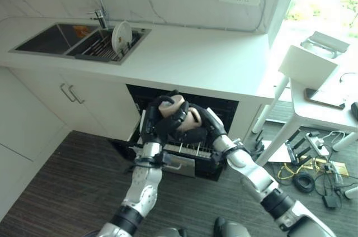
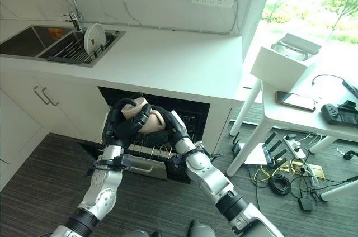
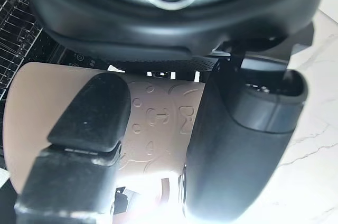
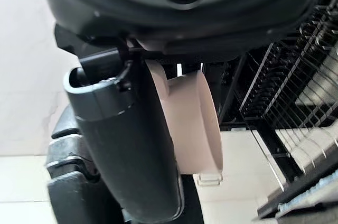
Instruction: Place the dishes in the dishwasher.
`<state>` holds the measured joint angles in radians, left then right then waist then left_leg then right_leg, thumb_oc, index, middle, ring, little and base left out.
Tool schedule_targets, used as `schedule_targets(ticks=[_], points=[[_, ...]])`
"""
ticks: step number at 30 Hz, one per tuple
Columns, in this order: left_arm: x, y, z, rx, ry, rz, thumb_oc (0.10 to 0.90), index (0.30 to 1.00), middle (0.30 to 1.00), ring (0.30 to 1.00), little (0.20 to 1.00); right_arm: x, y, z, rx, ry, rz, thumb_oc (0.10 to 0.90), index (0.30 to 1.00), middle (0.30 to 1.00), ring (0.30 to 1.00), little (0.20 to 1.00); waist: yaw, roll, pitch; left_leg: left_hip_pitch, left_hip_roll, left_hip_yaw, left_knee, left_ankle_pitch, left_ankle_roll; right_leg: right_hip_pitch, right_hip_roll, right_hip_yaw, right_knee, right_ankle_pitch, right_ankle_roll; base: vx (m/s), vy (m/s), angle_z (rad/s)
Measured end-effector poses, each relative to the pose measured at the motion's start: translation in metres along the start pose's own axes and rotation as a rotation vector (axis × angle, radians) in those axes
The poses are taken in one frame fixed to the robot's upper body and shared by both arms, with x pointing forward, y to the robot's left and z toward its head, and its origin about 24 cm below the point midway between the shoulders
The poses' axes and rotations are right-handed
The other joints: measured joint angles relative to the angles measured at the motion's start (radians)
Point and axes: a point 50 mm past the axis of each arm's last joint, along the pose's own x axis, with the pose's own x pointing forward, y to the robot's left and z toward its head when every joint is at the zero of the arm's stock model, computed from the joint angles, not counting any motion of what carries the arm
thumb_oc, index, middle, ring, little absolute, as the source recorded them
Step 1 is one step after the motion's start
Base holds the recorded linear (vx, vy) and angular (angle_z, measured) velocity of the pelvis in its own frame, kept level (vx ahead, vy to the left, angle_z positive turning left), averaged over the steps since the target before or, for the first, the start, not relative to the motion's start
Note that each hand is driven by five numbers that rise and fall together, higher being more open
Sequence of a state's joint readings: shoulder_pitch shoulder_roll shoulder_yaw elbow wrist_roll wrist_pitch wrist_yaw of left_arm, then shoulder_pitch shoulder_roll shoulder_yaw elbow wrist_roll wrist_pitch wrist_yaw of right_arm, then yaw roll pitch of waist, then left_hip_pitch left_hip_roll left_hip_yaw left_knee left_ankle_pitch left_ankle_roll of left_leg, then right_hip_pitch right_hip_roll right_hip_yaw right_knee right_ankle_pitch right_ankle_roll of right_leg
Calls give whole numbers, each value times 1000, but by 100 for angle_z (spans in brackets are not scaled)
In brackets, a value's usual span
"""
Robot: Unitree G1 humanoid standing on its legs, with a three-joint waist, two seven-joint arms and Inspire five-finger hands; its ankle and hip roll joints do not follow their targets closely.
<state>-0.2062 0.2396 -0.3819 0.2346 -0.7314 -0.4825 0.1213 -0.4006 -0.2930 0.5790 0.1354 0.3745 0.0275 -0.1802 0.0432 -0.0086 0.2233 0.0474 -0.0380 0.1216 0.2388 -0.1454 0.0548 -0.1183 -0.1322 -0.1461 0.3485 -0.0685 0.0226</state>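
- Both hands meet above the open dishwasher: your left hand and right hand are both curled round the same pale beige mug, just over the pulled-out rack.
- Left wrist view: the thumb and a finger clamp the beige mug across its patterned face, so the hold there is a pinch, not a cradle.
- Right wrist view: the fingers wrap the outside of the same small beige mug, its rim free and turned toward the rack's wires.
- Handling, as a judgement: the mug looks light and rigid with a smooth skin that could slide in hard fingers. Whether it is ceramic or plastic I cannot tell, so treat it as breakable.
- Keep hold on the wall or edge, not the rim. Lower the mug until it rests between the tines before you loosen.
- Watch that the mug doesn't knock against the rack.
- Farther off, at the far left corner of the tabletop, a white plate stands upright in the sink, waiting for its turn.
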Motion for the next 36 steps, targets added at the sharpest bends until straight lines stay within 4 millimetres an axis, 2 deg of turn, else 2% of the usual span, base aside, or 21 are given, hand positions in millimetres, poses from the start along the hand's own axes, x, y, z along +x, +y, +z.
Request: schedule_targets(ticks=[14, 15, 16, 17, 25, 29, 33, 36], points=[[7, -8, 3, -9, -19, -21, 400, 300, 300, 300, 300, 0, -3, 4, -7, -41, -47, 400, 300, 300, 300, 300, 3, 0, 0, -2, 0, -1, 1, 0, 0, -1, -1, -1, 0, 0, 0, -5, -2, 0], [8, -9, 3, -3, -23, -27, 474, 411, 411, 411, 411, 0, -3, 4, -2, -48, -54, 400, 300, 300, 300, 300, 3, 0, 0, -3, 0, -2, 1, 0, 0, -2, -1, -1, 0, 0, 0, 0, 0, 0], [9, -11, 4, 9, -28, -33, 590, 585, 585, 585, 585, 0, -4, 4, 3, -52, -59, 400, 300, 300, 300, 300, 3, 0, 0, -4, 0, -2, 1, 0, 0, -2, -1, -1, 0, 0, 0, -39, -22, 1], [12, -14, 6, 33, -36, -46, 800, 900, 900, 900, 900, 0, -6, 4, 22, -63, -80, 400, 300, 300, 300, 300, 3, 0, 0, -6, 0, -2, 2, 0, 0, -4, -1, -2, 0, 0, 0, -36, -18, 1], [19, -22, 7, 173, -20, -102, 800, 900, 900, 900, 900, -6, -16, 0, 67, -56, -156, 400, 300, 300, 300, 300, -12, 7, 1, -11, 0, -8, 0, 0, 0, -3, -1, -7, -3, 0, 0, -5, -3, 1], [15, -25, -1, 236, 25, -138, 800, 900, 900, 900, 900, -17, -22, -12, 93, -26, -182, 400, 300, 300, 300, 300, -14, 31, 2, -12, 1, -17, -7, 1, -1, 2, -1, -16, -8, 0, 0, -1, -10, 6], [1, -20, -7, 287, 65, -165, 800, 900, 900, 900, 900, -30, -24, -24, 87, 11, -158, 400, 300, 300, 300, 300, -11, 61, 3, -12, 1, -30, -25, 5, -2, 7, -1, -28, -15, -5, -2, 14, -25, 9], [-7, -14, -7, 342, 78, -186, 800, 900, 900, 900, 900, -34, -24, -29, 82, 31, -127, 400, 300, 300, 300, 300, -8, 66, 3, -9, 1, -45, -43, 14, -9, 8, -2, -41, -15, -13, -5, 49, -22, 14]])
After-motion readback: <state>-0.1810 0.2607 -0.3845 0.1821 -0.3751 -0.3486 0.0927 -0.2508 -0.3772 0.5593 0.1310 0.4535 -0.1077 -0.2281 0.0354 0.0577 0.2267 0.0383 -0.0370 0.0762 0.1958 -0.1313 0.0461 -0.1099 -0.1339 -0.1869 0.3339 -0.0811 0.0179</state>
